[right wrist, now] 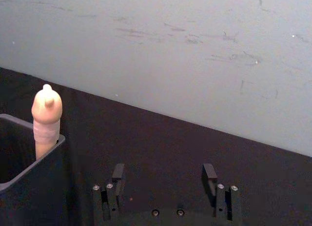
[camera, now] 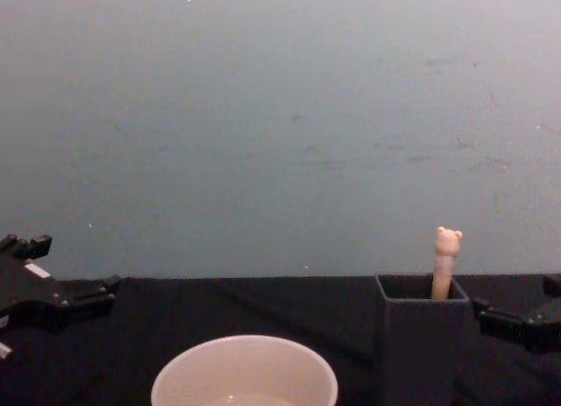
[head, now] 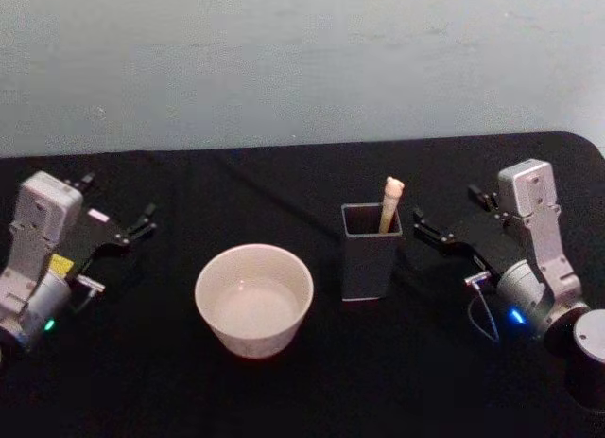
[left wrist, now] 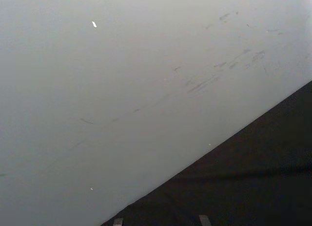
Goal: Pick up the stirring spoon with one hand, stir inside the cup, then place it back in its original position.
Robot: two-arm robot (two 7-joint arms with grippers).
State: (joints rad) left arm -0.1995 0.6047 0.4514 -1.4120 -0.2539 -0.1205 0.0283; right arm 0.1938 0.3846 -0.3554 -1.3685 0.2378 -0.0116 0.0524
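From where I stand, the black worktop (head: pixel 312 381) carries two things near its middle: the cup (head: pixel 254 299), wide and cream-white, and just beside it at its 3 o'clock a dark grey square holder (head: pixel 371 252), the two apart and not touching. The stirring spoon (head: pixel 390 204) stands in the holder, leaning against its far right corner with the beige handle and its small bear-head knob poking above the rim; the metal bowl is hidden down inside. In the chest view the knob (camera: pixel 448 241) rises clear of the holder's rim against the pale wall (camera: pixel 280 117). The right gripper (head: pixel 430 228) sits just at the holder's 3 o'clock, level with its top, its two black fingers (right wrist: pixel 118 173) spread well apart with nothing between them. The left gripper (head: pixel 132 228) is out at the cup's 9 to 10 o'clock, well apart from it; it holds nothing, and its fingers look parted, though I cannot tell by how much.
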